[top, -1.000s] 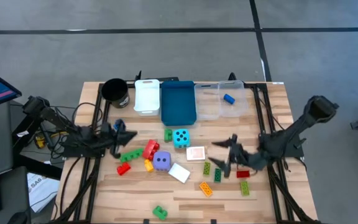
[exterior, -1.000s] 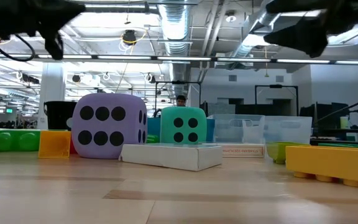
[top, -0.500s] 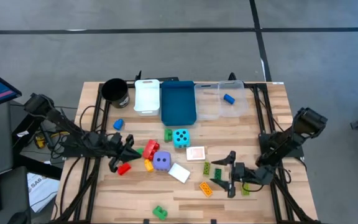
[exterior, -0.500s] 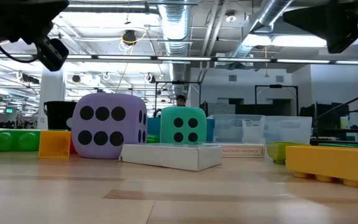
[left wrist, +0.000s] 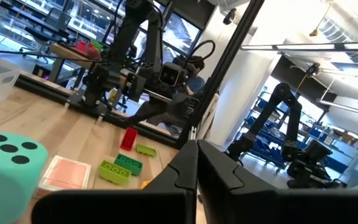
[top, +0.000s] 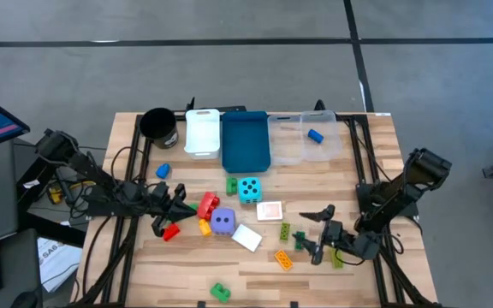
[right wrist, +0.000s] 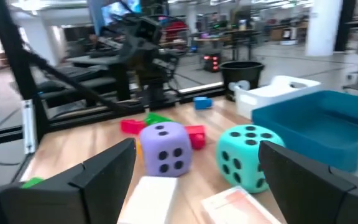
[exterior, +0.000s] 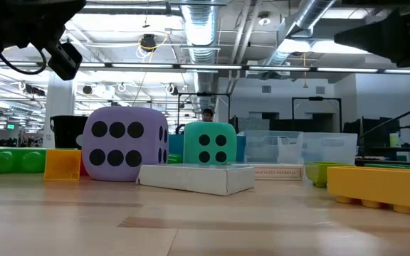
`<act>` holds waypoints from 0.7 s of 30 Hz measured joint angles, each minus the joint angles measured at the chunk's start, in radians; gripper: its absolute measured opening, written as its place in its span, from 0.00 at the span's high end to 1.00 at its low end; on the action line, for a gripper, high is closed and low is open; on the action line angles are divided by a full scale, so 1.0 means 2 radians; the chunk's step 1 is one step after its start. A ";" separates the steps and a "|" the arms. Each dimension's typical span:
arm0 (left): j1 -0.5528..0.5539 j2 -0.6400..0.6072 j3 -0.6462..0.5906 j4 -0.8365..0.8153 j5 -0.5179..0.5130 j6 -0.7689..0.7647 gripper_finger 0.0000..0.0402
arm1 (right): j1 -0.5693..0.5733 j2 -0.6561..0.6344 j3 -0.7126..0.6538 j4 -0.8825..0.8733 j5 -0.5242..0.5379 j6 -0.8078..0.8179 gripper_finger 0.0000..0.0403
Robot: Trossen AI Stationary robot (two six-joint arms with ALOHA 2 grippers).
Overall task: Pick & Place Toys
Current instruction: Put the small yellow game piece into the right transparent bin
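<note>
Toys lie scattered on the wooden table (top: 135, 257): a purple die (top: 222, 222), a cyan die (top: 248, 189), white cards (top: 270, 210) and red, yellow, green, orange and blue bricks. My left gripper (top: 182, 211) is shut and hovers by the red bricks (top: 208, 204) left of the purple die; its fingers show together in the left wrist view (left wrist: 197, 171). My right gripper (top: 313, 233) is open above the green bricks (top: 291, 233) at the right. In the right wrist view its fingers (right wrist: 104, 174) stand wide apart and point at both dice (right wrist: 165, 148).
A black cup (top: 158, 126), a white bin (top: 202, 133), a blue bin (top: 245, 139) and a clear bin (top: 306, 145) holding a blue brick stand along the far edge. A green brick (top: 220, 292) lies near the front edge. An orange brick (top: 282, 259) lies beside my right gripper.
My left gripper has gone toward the table's near edge and now hangs over the bricks left of the purple die. My right gripper has gone toward the near edge and lower, over the green bricks. No toy has moved.
</note>
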 joint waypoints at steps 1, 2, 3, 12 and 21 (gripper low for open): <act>0.000 0.000 0.000 0.000 0.000 0.000 1.00 | 0.000 0.000 0.000 0.000 0.009 0.003 0.17; 0.000 0.000 0.000 -0.001 0.000 0.000 1.00 | 0.000 0.000 0.001 0.000 0.012 0.003 0.17; 0.000 0.000 0.000 -0.002 0.000 -0.001 1.00 | -0.002 0.000 0.001 0.000 0.012 0.003 0.17; 0.000 0.000 0.000 -0.002 0.000 -0.002 1.00 | -0.030 0.000 0.001 -0.041 -0.138 0.007 0.17; 0.000 0.000 0.000 -0.002 -0.001 -0.002 1.00 | -0.109 0.005 0.001 -0.058 -0.360 0.082 0.17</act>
